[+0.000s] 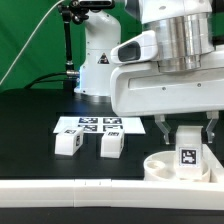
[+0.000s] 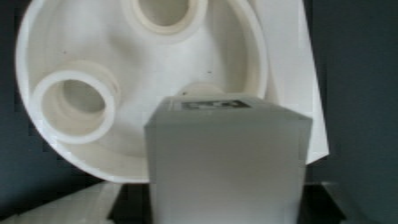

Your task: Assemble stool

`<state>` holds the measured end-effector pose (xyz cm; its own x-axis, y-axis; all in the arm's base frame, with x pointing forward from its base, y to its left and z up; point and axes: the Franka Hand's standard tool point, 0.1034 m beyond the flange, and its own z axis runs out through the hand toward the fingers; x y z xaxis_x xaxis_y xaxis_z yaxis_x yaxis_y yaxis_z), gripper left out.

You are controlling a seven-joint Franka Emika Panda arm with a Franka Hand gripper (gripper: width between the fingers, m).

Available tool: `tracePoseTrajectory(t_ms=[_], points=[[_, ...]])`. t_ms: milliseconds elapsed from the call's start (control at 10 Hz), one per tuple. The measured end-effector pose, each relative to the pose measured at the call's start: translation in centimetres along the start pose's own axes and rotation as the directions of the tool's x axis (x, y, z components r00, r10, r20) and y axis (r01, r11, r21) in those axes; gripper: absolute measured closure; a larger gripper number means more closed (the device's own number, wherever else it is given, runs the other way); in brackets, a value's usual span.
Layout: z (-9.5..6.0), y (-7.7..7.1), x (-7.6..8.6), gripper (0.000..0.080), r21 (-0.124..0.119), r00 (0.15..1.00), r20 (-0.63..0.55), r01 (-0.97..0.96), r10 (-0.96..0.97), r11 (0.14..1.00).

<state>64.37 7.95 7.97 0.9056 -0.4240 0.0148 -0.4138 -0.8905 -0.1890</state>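
Pincer (image 1: 184, 132) grips a leg (image 1: 187, 150) upright, long axis vertical, right over the seat (image 1: 158, 167) at the exterior view's right, and I judge the nearest socket (image 2: 75, 103) lies under the leg's lower end.

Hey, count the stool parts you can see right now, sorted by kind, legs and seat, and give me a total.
Stool legs: 3
Seat disc: 1
Total: 4
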Motion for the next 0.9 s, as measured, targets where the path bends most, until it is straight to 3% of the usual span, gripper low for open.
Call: tracePoseTrajectory(t_ms=[400,700,900], points=[[-0.03,0.10,-0.16,0.0459,0.018,0.915,0.029,-0.403,0.403,0.915],[0.15,-0.01,-0.54,0.0459,0.041,0.730,0.078,-0.683,0.679,0.730],[0.20,-0.54,-0.91,0.0459,0.029,0.612,0.097,-0.790,0.785,0.613]])
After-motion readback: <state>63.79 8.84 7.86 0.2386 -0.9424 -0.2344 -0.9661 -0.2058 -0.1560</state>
